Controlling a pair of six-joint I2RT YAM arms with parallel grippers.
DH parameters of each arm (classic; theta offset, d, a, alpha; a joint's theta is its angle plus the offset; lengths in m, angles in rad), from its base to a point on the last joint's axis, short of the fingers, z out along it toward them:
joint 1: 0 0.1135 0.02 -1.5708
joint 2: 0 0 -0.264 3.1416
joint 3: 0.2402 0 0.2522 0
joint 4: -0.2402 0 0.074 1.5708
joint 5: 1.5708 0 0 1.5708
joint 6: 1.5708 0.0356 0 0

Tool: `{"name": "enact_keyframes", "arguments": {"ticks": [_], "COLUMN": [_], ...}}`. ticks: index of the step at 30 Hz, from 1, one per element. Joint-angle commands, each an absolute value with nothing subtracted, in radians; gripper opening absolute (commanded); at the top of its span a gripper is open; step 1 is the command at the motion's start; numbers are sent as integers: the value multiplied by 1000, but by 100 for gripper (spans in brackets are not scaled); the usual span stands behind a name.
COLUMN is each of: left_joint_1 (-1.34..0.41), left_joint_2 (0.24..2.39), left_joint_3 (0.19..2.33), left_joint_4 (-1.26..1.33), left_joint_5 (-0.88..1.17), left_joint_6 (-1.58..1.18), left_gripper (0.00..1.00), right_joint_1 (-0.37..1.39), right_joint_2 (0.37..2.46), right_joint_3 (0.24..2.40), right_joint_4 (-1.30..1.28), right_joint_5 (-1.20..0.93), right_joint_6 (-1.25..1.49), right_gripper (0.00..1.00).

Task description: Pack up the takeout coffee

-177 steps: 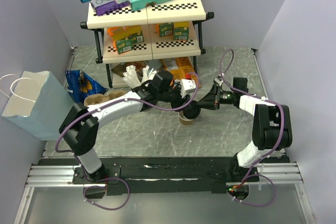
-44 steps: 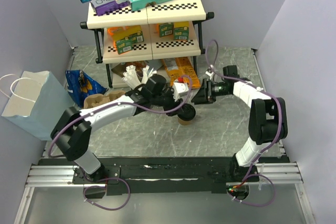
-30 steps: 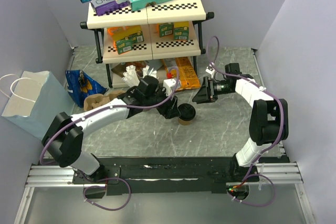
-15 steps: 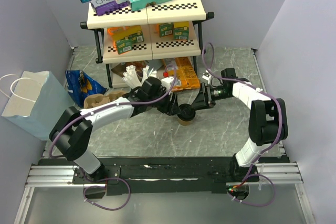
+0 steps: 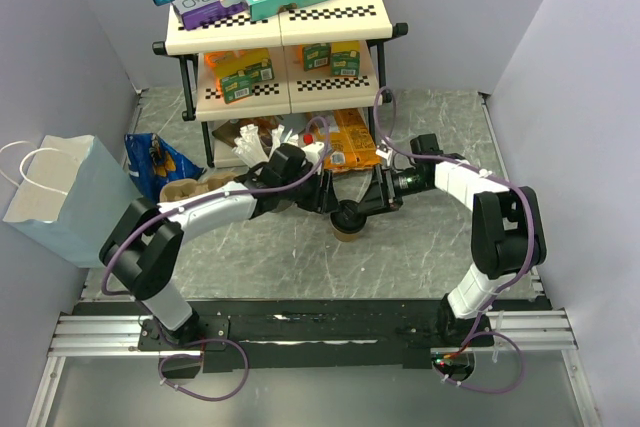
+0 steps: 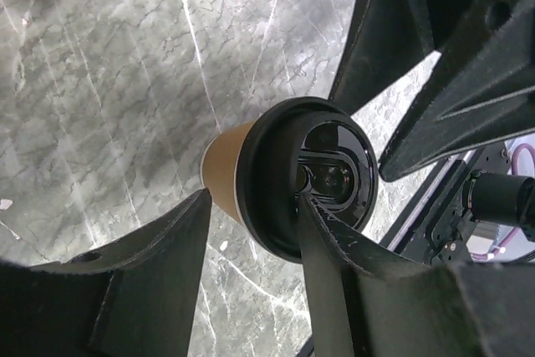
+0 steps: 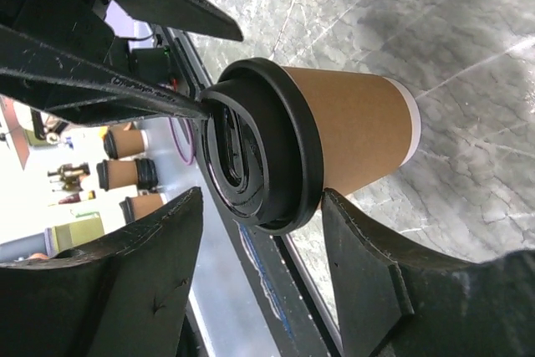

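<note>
The takeout coffee (image 5: 348, 222) stands upright on the grey marbled table (image 5: 430, 237), in front of the shelf rack (image 5: 285, 67) and between the two arms, which meet over it from either side. The left fingers (image 6: 150, 265) are spread apart and hang above and a little to one side of the cup; one tip is level with the tan wall, the other crosses the edge of the black lid (image 6: 330, 177), and neither visibly presses on it. The right fingers (image 7: 142, 240) are likewise wide open, framing the lid from the other side with nothing held. The cup is probably light. Whether it is filled cannot be told, so it is best treated as if it could spill. The paper wall should be fairly stiff near the rolled rim but will dent lower down under a hard squeeze. The lid looks smooth and slippery, and a pull on it alone could pop it off. The safer hold is across the paper wall just below the lid, with modest force and the cup kept vertical
</note>
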State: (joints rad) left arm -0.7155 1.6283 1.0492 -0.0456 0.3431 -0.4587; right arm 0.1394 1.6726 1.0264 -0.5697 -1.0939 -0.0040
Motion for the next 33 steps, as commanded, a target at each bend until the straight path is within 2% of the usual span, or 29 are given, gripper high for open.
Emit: {"name": "enact_keyframes", "arguments": {"ticks": [1,24,33], "left_joint_1": [-707,-692,-687], "left_joint_2": [1631,1602,1591], "left_joint_3": [1039,993,913], "left_joint_4": [20,3,-8], "left_joint_5": [367,394,384], "left_joint_6": [-482,-472,-483], "left_gripper": [52,52,52], "right_joint_1": [146,189,193], "right_joint_2": [1677,1738,1756], "right_joint_3": [1022,1052,1057], "right_joint_4": [-531,-557,-555], "right_joint_5": [-1091,-1020,-1015], "right_joint_6": [-3,8,9], "right_gripper": [64,60,59]}}
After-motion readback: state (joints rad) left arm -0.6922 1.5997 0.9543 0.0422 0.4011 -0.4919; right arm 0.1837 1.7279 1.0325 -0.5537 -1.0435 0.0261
